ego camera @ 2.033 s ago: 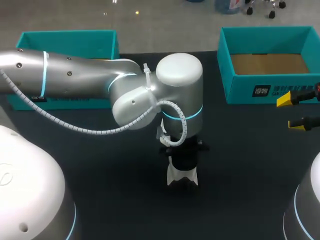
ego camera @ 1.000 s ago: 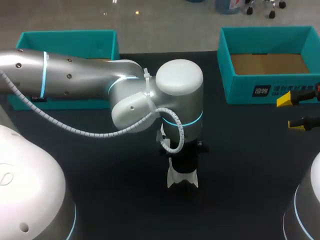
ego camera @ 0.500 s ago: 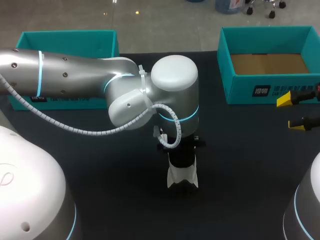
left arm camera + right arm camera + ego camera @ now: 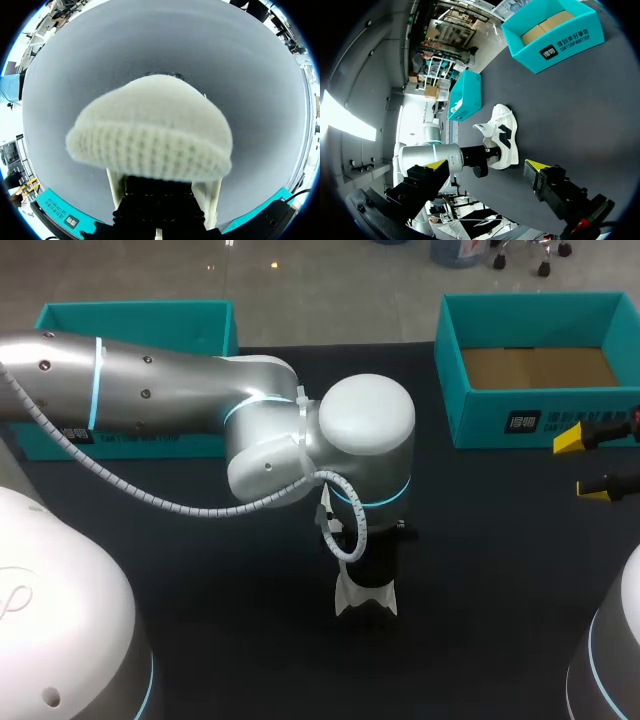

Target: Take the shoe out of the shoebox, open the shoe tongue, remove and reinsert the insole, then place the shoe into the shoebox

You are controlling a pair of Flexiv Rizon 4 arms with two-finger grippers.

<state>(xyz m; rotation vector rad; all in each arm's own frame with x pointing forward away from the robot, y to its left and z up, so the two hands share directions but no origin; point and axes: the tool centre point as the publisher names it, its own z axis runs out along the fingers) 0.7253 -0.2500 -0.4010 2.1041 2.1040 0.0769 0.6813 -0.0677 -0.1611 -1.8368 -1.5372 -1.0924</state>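
Shoe [image 4: 150,130]: white knit, padded, rounded part fills the view just ahead of the left gripper [image 4: 159,205]; 2 pale strips [image 4: 116,187] run back alongside its black body; grey table [image 4: 165,45] beyond; teal shoebox edge [image 4: 60,212] beside the gripper, another teal edge [image 4: 260,207] on its other side.

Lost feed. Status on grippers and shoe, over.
Right gripper open near shoebox. Left gripper at shoe opening, grip unseen. That shoe stands on table, outside shoebox. Left arm covers it overhead.

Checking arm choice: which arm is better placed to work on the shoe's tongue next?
Likely left: the left arm is over the shoe; the right gripper hangs open away by the box.
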